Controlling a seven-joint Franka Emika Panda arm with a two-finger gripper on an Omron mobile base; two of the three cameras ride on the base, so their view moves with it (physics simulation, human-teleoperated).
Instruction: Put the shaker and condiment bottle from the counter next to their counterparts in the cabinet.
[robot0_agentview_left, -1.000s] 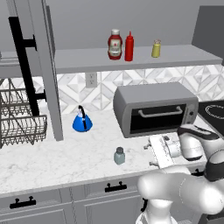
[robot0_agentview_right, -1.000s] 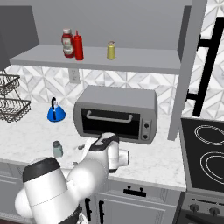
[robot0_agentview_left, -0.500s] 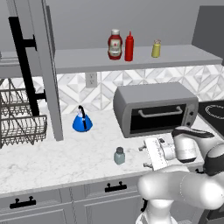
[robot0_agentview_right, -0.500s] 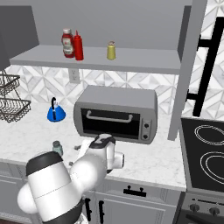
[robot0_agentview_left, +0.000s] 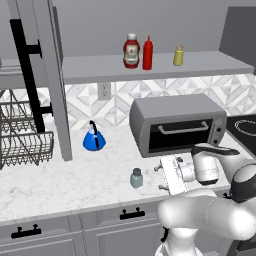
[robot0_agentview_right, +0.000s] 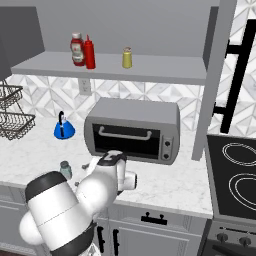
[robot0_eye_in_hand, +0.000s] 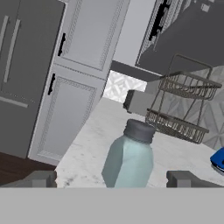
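The pale grey-teal shaker (robot0_agentview_left: 136, 178) (robot0_agentview_right: 65, 169) stands upright on the marbled counter (robot0_agentview_left: 70, 186) (robot0_agentview_right: 30, 150) near its front edge. My gripper (robot0_agentview_left: 159, 177) (robot0_agentview_right: 81, 174) is low over the counter just right of it, open and pointing at it. In the hand view the shaker (robot0_eye_in_hand: 129, 157) stands close ahead, between my spread fingertips (robot0_eye_in_hand: 41, 178), and nothing touches it. On the cabinet shelf (robot0_agentview_left: 210, 66) (robot0_agentview_right: 165, 73) the slim red condiment bottle (robot0_agentview_left: 147, 53) (robot0_agentview_right: 89, 52) stands beside the ketchup bottle (robot0_agentview_left: 131, 51) (robot0_agentview_right: 77, 49). The yellow shaker (robot0_agentview_left: 178, 55) (robot0_agentview_right: 127, 58) is to their right.
A toaster oven (robot0_agentview_left: 177, 122) (robot0_agentview_right: 132, 130) sits right behind my hand. A blue kettle (robot0_agentview_left: 93, 137) (robot0_agentview_right: 64, 127) stands at the back. A wire dish rack (robot0_agentview_left: 20, 140) (robot0_eye_in_hand: 183, 105) is at the left, the open cabinet door (robot0_agentview_left: 47, 75) above it, a stove (robot0_agentview_right: 235, 175) at the right.
My hand has slid left along the counter's front, closing most of the gap to the shaker. The shaker and the shelf items have not moved.
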